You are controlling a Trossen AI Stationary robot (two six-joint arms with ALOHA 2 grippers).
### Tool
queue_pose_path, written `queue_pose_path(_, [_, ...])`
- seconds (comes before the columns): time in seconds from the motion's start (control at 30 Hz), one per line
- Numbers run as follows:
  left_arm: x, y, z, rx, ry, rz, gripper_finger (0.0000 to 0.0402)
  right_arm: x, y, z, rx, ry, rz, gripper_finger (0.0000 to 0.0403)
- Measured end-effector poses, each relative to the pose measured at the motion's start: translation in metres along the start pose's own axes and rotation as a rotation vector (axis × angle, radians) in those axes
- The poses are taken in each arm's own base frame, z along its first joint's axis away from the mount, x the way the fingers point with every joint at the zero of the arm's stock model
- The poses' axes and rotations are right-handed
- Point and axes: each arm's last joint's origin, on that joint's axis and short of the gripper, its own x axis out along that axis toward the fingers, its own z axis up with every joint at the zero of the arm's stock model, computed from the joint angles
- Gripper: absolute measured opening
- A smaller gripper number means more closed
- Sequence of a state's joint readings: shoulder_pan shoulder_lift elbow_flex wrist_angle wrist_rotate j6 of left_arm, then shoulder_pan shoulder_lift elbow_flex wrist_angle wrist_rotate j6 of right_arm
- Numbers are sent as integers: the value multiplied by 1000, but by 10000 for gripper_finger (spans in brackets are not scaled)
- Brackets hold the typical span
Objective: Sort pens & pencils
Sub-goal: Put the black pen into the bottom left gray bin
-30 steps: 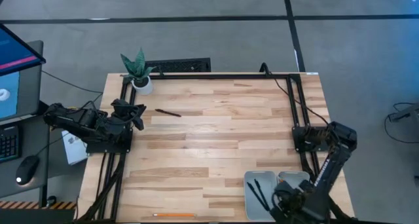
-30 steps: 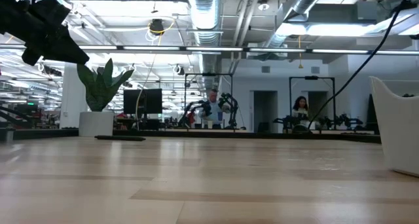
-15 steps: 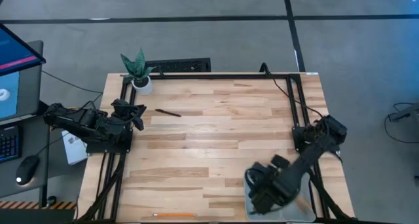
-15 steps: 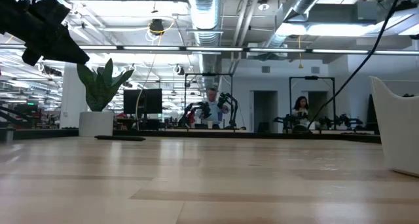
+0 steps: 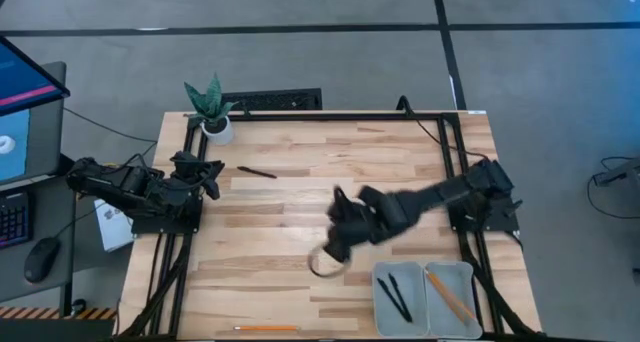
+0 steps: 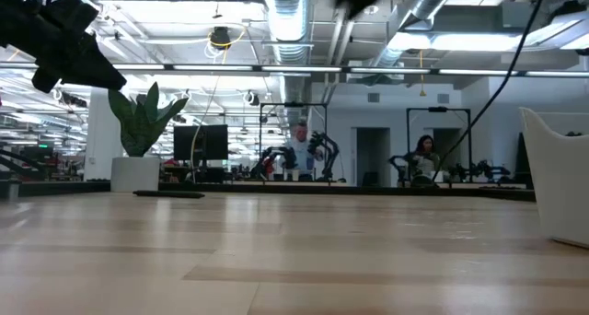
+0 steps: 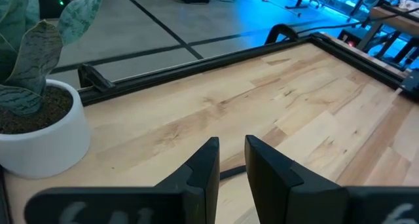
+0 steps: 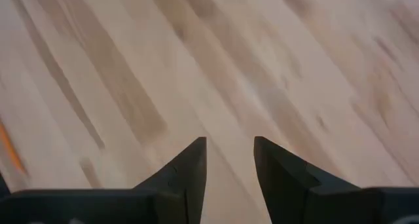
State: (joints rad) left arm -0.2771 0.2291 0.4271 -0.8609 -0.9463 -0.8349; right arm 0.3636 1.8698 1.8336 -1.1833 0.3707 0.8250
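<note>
Swinging away from the grey tray (image 5: pixel 425 300), the right hand (image 5: pixel 338 237) now hovers mid-worktop, fingers spread, empty. Beside the potted plant (image 5: pixel 210 107) lies one black pen (image 5: pixel 256 172); light, stiff, likely best pinched mid-shaft.

One black pen (image 5: pixel 256 172) lies flat on the far left of the counter (image 5: pixel 330 182). Two more black pens (image 5: pixel 394 296) lie in the left tray (image 5: pixel 380 274), an orange pencil (image 5: pixel 450 296) in the right tray (image 5: pixel 466 272). Another orange pencil (image 5: pixel 266 328) lies flat at the near edge.
</note>
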Motion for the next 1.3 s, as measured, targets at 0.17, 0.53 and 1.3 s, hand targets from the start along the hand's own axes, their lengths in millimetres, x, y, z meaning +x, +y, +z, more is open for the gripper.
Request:
queue_pose_path(0.17, [0, 0, 0, -1, -1, -1, 64, 12, -15, 49, 41, -198, 112, 148])
queue_pose_path(0.53, [0, -3, 2, -20, 11, -44, 64, 18, -47, 106, 91, -492, 144, 148])
queue_pose_path(1.3, [-1, -14, 14, 23, -97, -98, 64, 38, -138, 164, -146, -657, 137, 151])
